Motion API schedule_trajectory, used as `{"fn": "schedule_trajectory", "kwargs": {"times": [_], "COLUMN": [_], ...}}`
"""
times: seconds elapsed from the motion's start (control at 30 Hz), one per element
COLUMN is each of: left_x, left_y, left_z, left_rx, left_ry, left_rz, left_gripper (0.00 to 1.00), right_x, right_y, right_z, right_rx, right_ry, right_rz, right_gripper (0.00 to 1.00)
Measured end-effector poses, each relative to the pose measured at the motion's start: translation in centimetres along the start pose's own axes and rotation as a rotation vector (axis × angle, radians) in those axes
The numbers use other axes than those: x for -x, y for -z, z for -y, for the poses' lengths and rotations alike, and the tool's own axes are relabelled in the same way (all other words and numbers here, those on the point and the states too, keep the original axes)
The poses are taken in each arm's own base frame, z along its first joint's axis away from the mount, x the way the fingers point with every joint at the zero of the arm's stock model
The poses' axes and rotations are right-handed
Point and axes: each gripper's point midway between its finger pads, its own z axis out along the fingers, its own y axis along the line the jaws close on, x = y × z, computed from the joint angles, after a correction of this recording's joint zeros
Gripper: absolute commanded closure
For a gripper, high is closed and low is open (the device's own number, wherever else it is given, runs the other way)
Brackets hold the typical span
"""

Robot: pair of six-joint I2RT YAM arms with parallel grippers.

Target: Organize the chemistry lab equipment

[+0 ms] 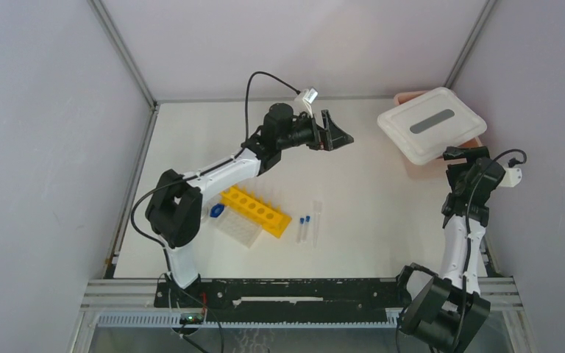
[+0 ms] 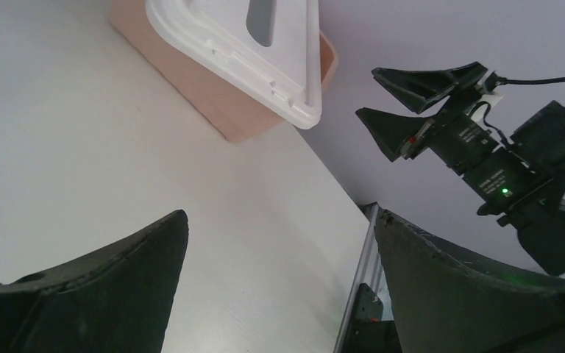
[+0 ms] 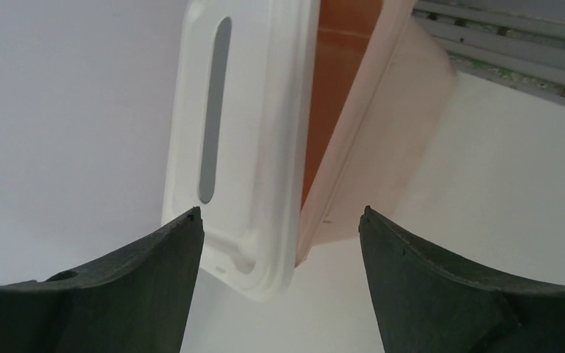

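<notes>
My left gripper [image 1: 340, 133] hangs over the far middle of the table [image 1: 382, 213], fingers apart, nothing between them. Open room all round it. My right gripper [image 3: 281, 215], fingers also apart & empty, sits at approx 5 o'clock of the pink box [image 2: 206, 99], tips near the white lid [image 1: 432, 123], which lies skewed on top & overhangs the box edge. Right wall [image 1: 544, 110] is close at 3 o'clock, so it's tight there. Yellow rack [image 1: 256, 211] lies diagonally near the front-left, well plate [image 1: 237, 229] right against its near side. Two blue-capped vials [image 1: 303, 228] & thin clear tube [image 1: 317, 219] lie side by side at 3 o'clock of the rack, apart from it. Tabletop is matte white, walls pale grey.
</notes>
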Motion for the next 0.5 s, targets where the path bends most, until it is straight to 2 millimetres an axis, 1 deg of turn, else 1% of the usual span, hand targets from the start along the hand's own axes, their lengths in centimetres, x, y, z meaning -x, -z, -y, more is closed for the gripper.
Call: {"fn": "schedule_trajectory", "kwargs": {"times": [0.13, 0.23, 0.33, 0.5], "left_x": [-0.2, -0.4, -0.6, -1.1], "left_y": [-0.6, -0.8, -1.1, -1.5], "left_z": [0.0, 0.3, 1.0, 1.9], "left_rx": [-0.018, -0.024, -0.036, -0.051], "left_ry": [0.033, 0.041, 0.035, 0.029], "left_rz": [0.006, 0.008, 0.013, 0.009], "left_gripper": [0.0, 0.0, 0.0, 0.0], "right_x": [1.2, 1.7, 1.9, 2.3], "right_y": [-1.2, -1.7, -1.9, -2.0], "right_z": [1.2, 1.7, 1.5, 0.6], "right_rx": [-0.022, -0.023, -0.008, 0.036], "right_ry": [-0.039, -0.064, -0.078, -0.085], "right_rz": [0.013, 0.013, 0.014, 0.017], "right_gripper": [0.17, 0.18, 0.19, 0.19]}}
